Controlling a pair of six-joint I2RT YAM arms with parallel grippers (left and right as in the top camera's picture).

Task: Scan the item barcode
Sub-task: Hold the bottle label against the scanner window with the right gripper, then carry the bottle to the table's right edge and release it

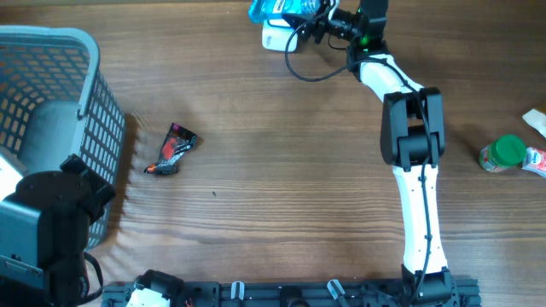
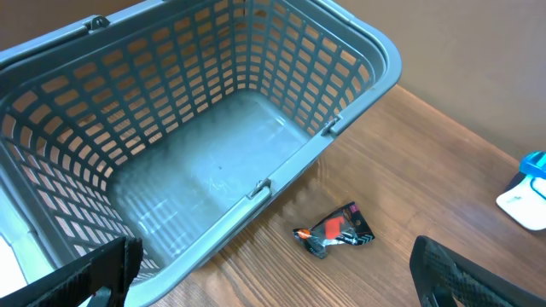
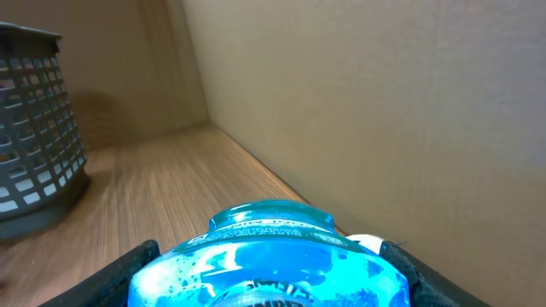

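My right gripper (image 1: 312, 19) is at the far edge of the table, shut on a translucent blue bottle (image 1: 275, 8). In the right wrist view the blue bottle (image 3: 273, 256) fills the space between the fingers (image 3: 128, 266) of the right gripper (image 3: 273, 277). Just under the bottle lies a white scanner-like device (image 1: 275, 37), with only a white sliver of the device (image 3: 367, 245) showing behind the bottle. My left gripper (image 2: 277, 281) hangs open and holds nothing, above the table beside the basket's corner. No barcode is visible.
A grey mesh basket (image 1: 90, 60) stands at the left, its rim (image 2: 256, 192) near the left fingers. A dark red snack packet (image 1: 173, 149) lies beside it, the packet (image 2: 335, 230) lying ahead of the left gripper. A green-lidded jar (image 1: 503, 153) and a small white item (image 1: 536, 121) lie at the right edge.
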